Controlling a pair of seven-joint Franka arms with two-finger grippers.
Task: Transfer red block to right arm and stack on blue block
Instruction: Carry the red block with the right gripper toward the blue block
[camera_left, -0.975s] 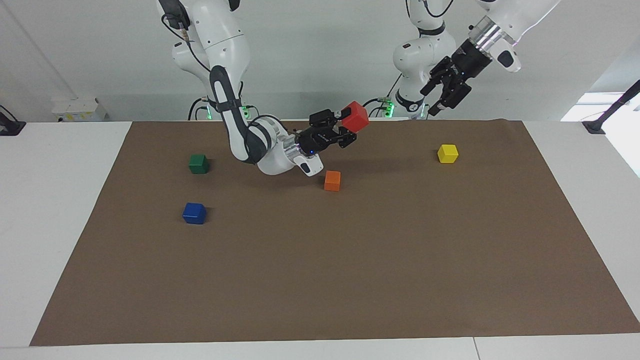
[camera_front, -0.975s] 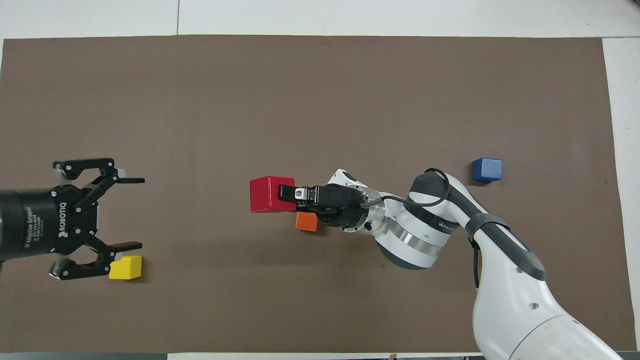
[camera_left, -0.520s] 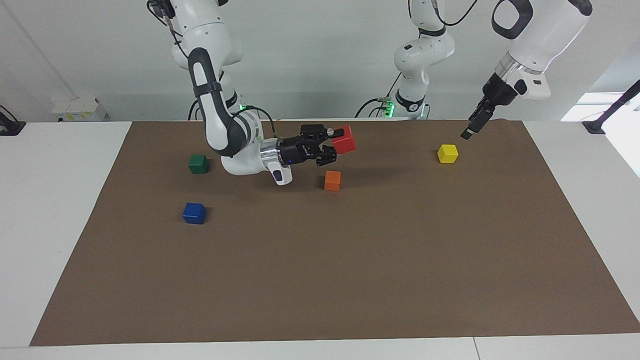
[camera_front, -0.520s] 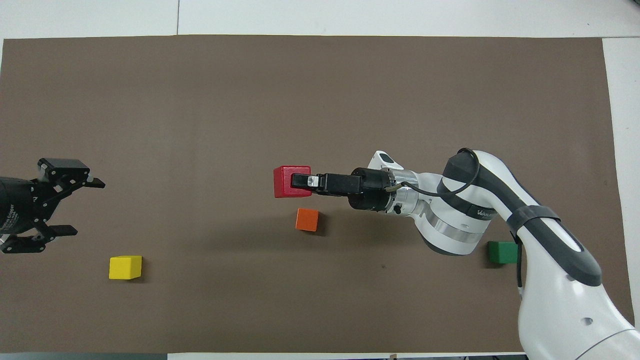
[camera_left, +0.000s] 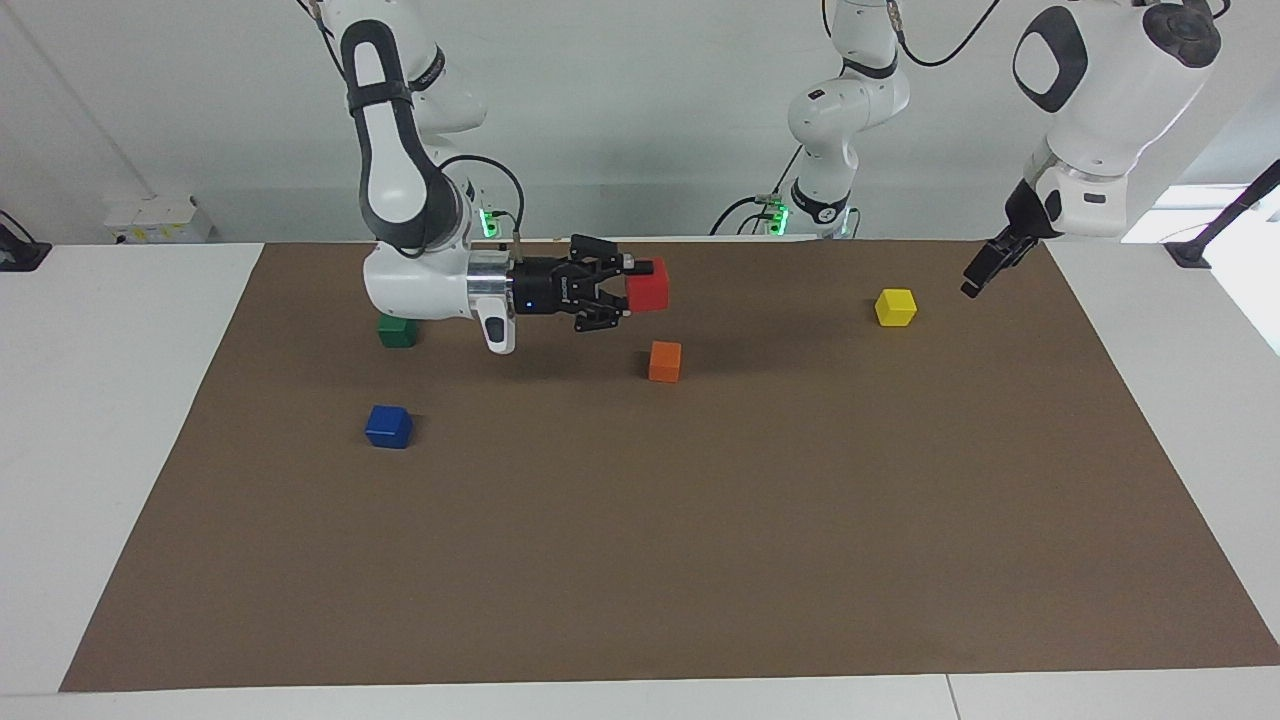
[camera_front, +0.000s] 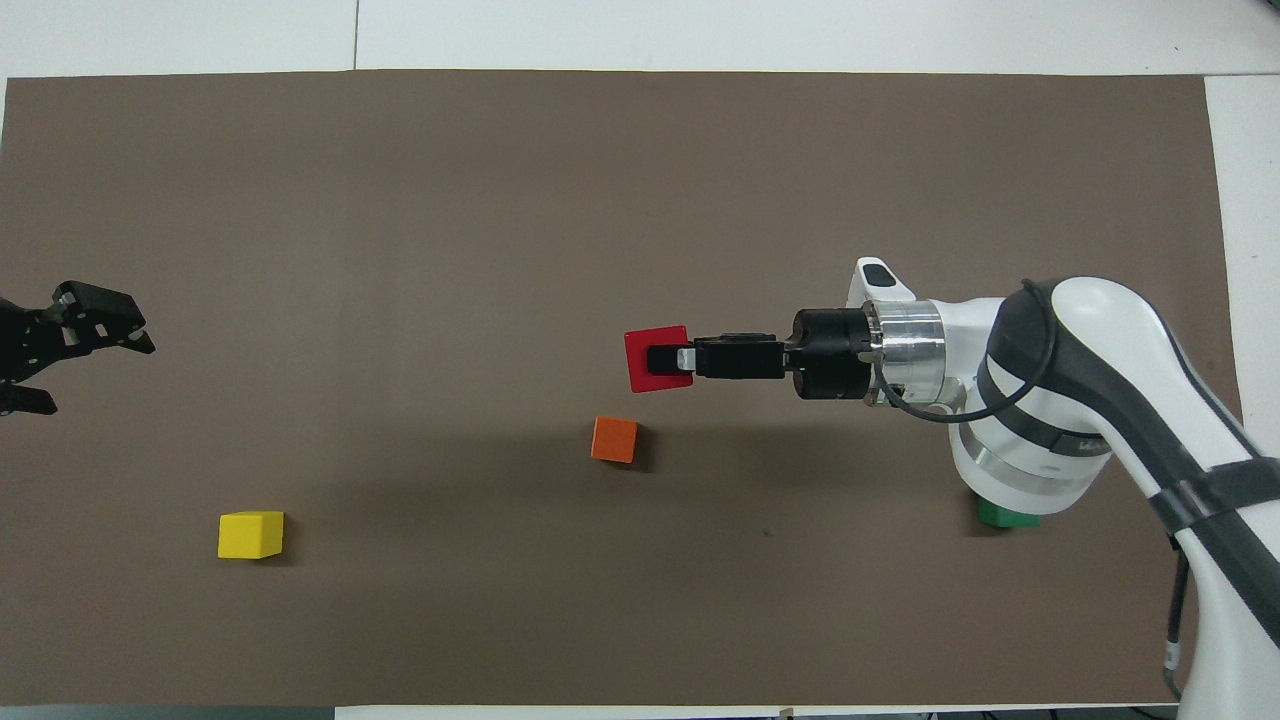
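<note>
The red block (camera_left: 655, 285) is held in my right gripper (camera_left: 634, 285), which is shut on it and points sideways above the mat, over a spot near the orange block. In the overhead view the red block (camera_front: 642, 350) sits at the tips of the right gripper (camera_front: 668, 360). The blue block (camera_left: 389, 426) lies on the mat toward the right arm's end, apart from the gripper; the right arm's wrist hides it in the overhead view. My left gripper (camera_left: 985, 262) is open and empty, raised at the left arm's end of the mat, also in the overhead view (camera_front: 60, 355).
An orange block (camera_left: 664, 361) (camera_front: 614, 439) lies mid-mat. A yellow block (camera_left: 895, 307) (camera_front: 251, 534) lies toward the left arm's end. A green block (camera_left: 397, 331) (camera_front: 1005, 515) is partly hidden under the right arm. All rest on a brown mat (camera_left: 700, 520).
My right gripper has carried the red block toward the right arm's end and levelled out. My left gripper has drawn back toward the left arm's end of the table.
</note>
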